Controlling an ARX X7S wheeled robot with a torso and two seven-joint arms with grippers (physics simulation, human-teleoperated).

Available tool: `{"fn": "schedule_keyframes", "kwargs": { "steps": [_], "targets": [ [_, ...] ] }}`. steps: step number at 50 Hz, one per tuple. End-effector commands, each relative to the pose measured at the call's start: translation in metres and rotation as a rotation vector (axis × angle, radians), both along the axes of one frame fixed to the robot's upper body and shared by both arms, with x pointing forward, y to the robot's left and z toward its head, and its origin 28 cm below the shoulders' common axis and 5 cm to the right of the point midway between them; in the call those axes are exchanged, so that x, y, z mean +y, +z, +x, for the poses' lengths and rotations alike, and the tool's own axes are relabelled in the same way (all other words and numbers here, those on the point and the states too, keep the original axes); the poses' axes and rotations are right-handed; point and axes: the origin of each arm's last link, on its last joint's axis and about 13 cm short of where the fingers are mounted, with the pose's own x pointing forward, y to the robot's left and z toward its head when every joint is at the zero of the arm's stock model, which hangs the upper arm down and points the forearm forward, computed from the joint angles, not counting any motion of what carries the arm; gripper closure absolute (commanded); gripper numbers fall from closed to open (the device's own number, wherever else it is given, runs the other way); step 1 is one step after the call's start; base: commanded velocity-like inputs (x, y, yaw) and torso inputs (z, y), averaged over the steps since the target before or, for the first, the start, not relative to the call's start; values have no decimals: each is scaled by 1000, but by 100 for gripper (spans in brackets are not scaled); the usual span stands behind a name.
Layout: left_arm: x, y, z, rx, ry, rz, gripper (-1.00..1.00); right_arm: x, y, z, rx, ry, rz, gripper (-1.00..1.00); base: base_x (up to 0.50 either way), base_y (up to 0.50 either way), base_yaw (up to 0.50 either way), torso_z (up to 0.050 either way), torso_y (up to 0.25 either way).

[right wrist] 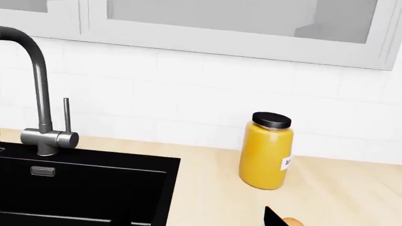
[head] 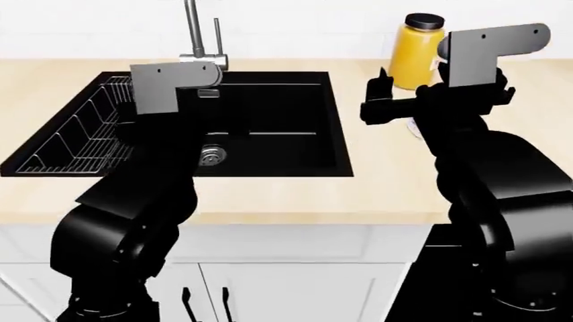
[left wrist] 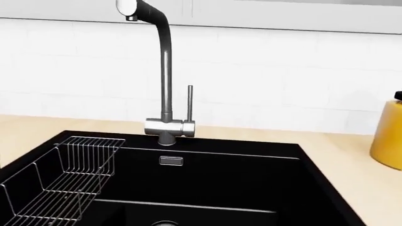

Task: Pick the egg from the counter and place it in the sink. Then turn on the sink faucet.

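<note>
The egg (right wrist: pixel 293 221) shows only as an orange-brown sliver on the counter (right wrist: pixel 213 188), just beyond one black fingertip (right wrist: pixel 272 217) of my right gripper (right wrist: pixel 197 224). In the head view the right gripper (head: pixel 382 90) hovers over the counter (head: pixel 376 194) right of the sink (head: pixel 286 151), jaws apart and empty, and my arm hides the egg. The sink faucet (left wrist: pixel 164 70) stands behind the black sink (left wrist: pixel 251 165). My left arm reaches over the basin, and its gripper blends into the black.
A tall yellow-orange jar (head: pixel 417 57) with a black lid stands on the counter behind the right gripper. It also shows in the right wrist view (right wrist: pixel 266 153). A wire rack (head: pixel 80 137) fills the sink's left side, beside a steel drain (head: pixel 211 155). Tiled wall behind.
</note>
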Motion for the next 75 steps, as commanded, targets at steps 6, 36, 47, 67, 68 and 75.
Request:
{"fn": "schedule_keyframes", "kwargs": {
  "steps": [6, 36, 47, 67, 68, 75],
  "targets": [
    [-16, 32, 44, 5, 41, 7, -100, -8, 19, 20, 63, 25, 0, -100, 304, 0, 0, 0, 0],
    [-16, 28, 51, 10, 48, -4, -100, -6, 22, 20, 64, 26, -4, -100, 359, 0, 0, 0, 1],
    [-15, 28, 51, 14, 53, -9, -100, -6, 22, 20, 68, 27, -8, -100, 436, 0, 0, 0, 1],
    [1, 25, 68, 7, 79, -10, -100, -6, 24, 20, 59, 42, -16, -100, 492, 96, 0, 0, 2],
    [1, 25, 68, 7, 78, -10, -100, -6, 24, 20, 59, 43, -17, -100, 473, 335, 0, 0, 0],
    [-1, 23, 69, -3, 52, -5, -100, -9, 24, 18, 51, 33, 1, -100, 458, 350, 0, 0, 0]
  ]
}}
